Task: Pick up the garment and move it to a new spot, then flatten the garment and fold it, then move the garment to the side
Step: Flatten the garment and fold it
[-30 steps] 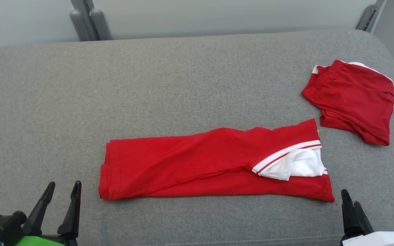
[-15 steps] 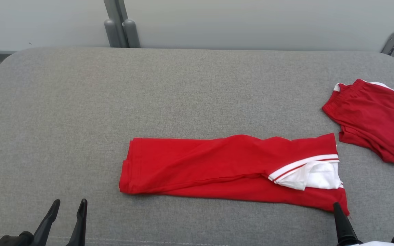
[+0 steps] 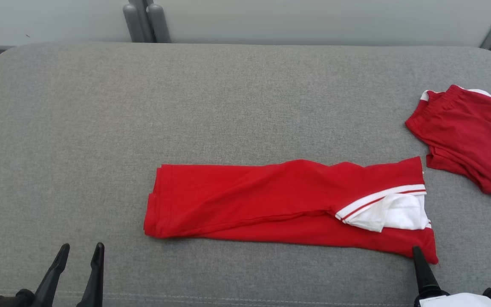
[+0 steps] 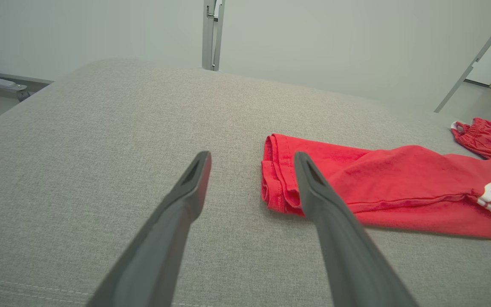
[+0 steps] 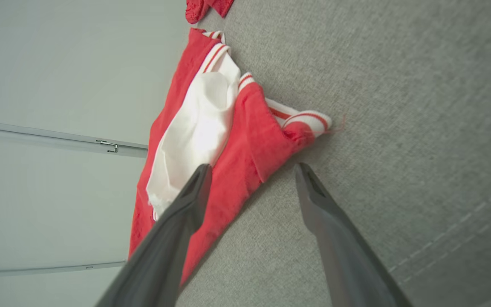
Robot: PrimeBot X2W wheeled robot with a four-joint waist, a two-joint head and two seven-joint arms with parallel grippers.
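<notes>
On the grey cushion (image 3: 228,106), from the head view: red garment (image 3: 271,200) folded into a long band, flat across the middle, with a white panel (image 3: 399,211) edged in red-and-white trim turned up near its right end. Lies well apart from the left gripper (image 3: 82,247), which sits low at the left with both fingers spread and nothing between them. Meets, or very nearly meets, the right gripper (image 3: 417,252) at its near right corner; seen edge-on here, so cannot tell the gap from this angle. Further right, a second red garment (image 3: 469,136), bunched by the cushion's edge, close to the band's far right corner; contact unclear. From the left wrist view: fingers wide apart over bare cushion, with the garment's folded hem end just beyond the right-hand fingertip. From the right wrist view: fingers parted and holding nothing, one tip over the red cloth below the white panel, the other over bare cushion, with the trimmed corner lying just past the space between them.
</notes>
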